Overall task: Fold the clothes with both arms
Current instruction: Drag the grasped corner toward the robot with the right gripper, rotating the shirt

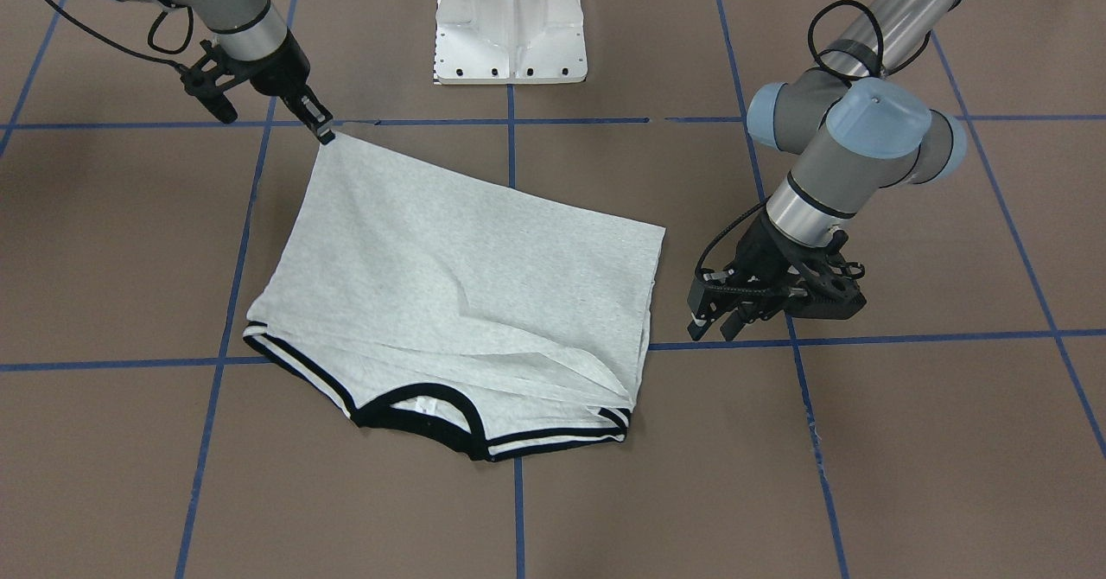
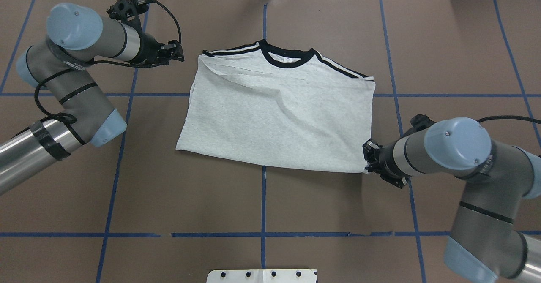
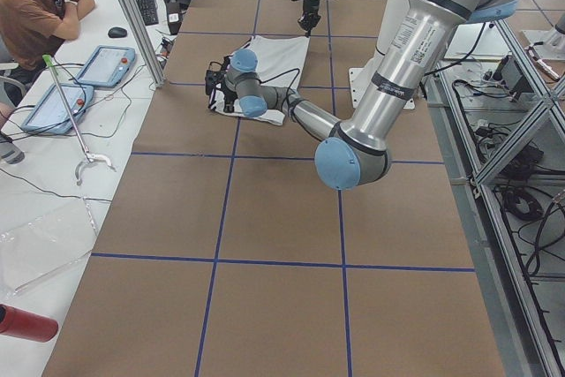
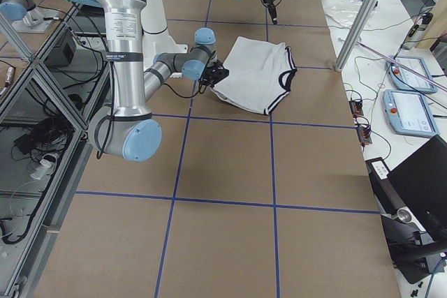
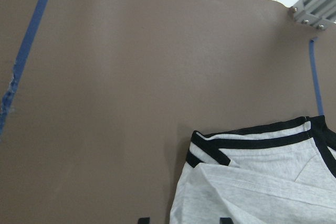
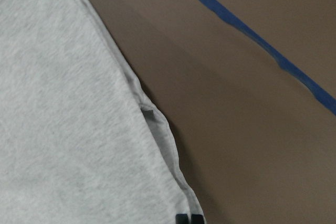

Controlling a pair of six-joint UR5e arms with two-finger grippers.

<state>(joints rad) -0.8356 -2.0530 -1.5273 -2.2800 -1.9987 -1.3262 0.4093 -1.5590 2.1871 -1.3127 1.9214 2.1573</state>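
Two grippers sit at opposite ends of the light grey T-shirt (image 1: 449,276), which lies folded, plain side up, near the middle of the brown table (image 1: 907,458). Its black neckband (image 1: 415,410) and striped shoulder trim point away from the robot's white base (image 1: 510,34). The right gripper (image 1: 321,130) is clamped on the hem corner closest to the robot on its own side. The right wrist view shows its fingertips (image 6: 187,219) pressed together over the cloth's edge, with a shadow under that edge, and in the front-facing view the corner is drawn to a point with the fabric stretched from it. The left gripper (image 1: 714,328) is released, jaws apart, and grasps nothing. It hangs low over the table just beside the shirt's other side, toward the shoulder end, clear of the cloth. Its wrist view shows one spread fingertip (image 5: 143,220) over bare table and the striped shoulder corner lying ahead. Blue tape lines (image 1: 864,337) cross the table under and around the shirt.
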